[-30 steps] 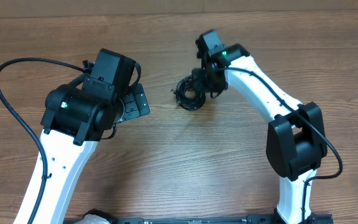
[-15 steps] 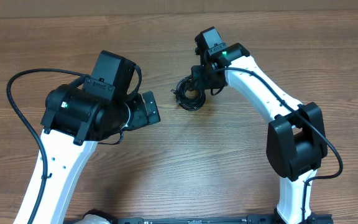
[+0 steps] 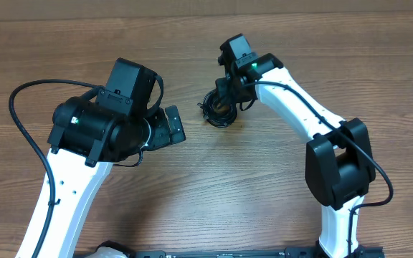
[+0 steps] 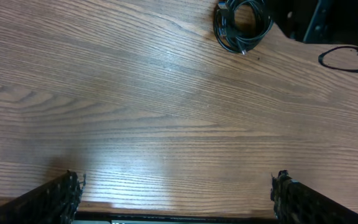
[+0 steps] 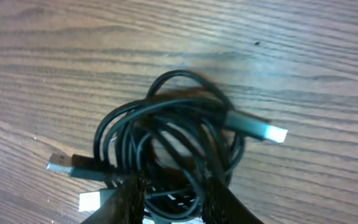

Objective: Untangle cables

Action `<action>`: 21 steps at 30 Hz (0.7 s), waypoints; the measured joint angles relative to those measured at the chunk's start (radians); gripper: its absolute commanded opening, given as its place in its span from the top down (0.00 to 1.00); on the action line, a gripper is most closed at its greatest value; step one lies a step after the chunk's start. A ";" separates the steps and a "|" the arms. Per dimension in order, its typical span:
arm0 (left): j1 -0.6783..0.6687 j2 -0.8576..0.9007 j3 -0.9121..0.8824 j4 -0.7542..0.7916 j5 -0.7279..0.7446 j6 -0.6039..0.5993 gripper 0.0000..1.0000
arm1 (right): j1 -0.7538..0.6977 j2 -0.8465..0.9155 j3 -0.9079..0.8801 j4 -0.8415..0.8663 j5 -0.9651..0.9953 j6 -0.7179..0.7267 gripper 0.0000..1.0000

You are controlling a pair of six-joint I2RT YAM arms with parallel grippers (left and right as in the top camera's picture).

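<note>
Cable bundle (image 5: 173, 149): a black coil of USB leads lying on the wooden surface (image 3: 264, 186), at about 12 o'clock from its middle in the overhead view. The right fingers (image 5: 129, 199) are part open above the coil, not yet pinching any strands between them. One silver plug (image 5: 269, 130) sticks out at 3 o'clock of the coil, another plug (image 5: 59, 163) at 8 o'clock. The left fingers (image 4: 58, 199) are spread wide and released, with bare wood between them; from the left wrist view the bundle sits well apart at 1 o'clock.
</note>
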 measured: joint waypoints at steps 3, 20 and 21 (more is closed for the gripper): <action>0.000 0.000 0.000 0.000 0.000 0.000 0.00 | 0.006 0.004 0.000 0.005 0.000 -0.008 0.68; 0.000 0.000 0.000 0.000 0.000 0.000 0.01 | 0.005 0.059 -0.002 0.035 0.035 -0.017 0.80; 0.000 0.000 0.000 0.001 0.000 0.000 0.00 | 0.005 0.059 -0.002 0.035 0.036 -0.018 0.77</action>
